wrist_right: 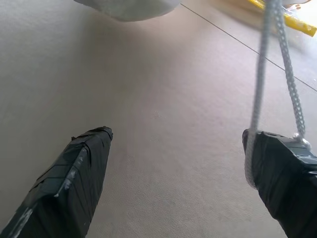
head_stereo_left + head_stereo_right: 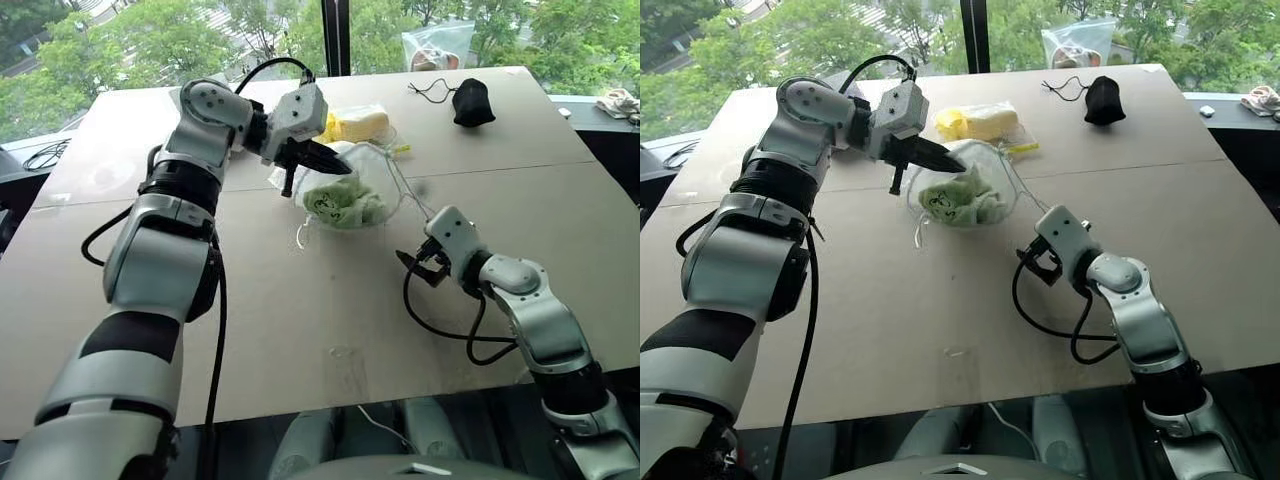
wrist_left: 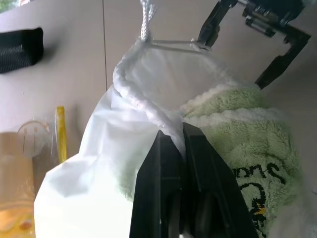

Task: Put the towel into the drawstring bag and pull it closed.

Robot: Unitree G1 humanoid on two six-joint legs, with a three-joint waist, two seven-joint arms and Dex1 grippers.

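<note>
1. Right claw (image 2: 418, 262): lies nearest the camera, low over the surface (image 2: 300, 330), fingers spread wide apart. A white cord (image 1: 277, 59) drapes over one fingertip (image 1: 282, 168) and runs up toward the bag mouth; the fingers clamp on nothing.
2. Left claw (image 2: 335, 163): fingers pressed together, pinching the gathered white fabric at the rim of the drawstring bag (image 2: 350, 190). The wrist view shows the bunched rim caught between the two black fingers.
3. Drawstring bag: thin, white, translucent. It sits near the middle of the surface, its rim lifted by the left claw and its mouth not drawn fully closed.
4. Towel (image 2: 340, 203): pale green, fluffy, bunched up inside the drawstring bag and visible through the fabric. Dark embroidered marks show on it in the left wrist view (image 3: 257, 178).
5. Yellow bundle (image 2: 355, 125): wrapped in clear plastic, just behind the bag, toward the far edge.
6. Black pouch (image 2: 472, 102): has a thin dark cord, lies well apart on the far right of the surface.
7. Clear plastic bag (image 2: 438, 45): stands at the far edge, beside the window.
</note>
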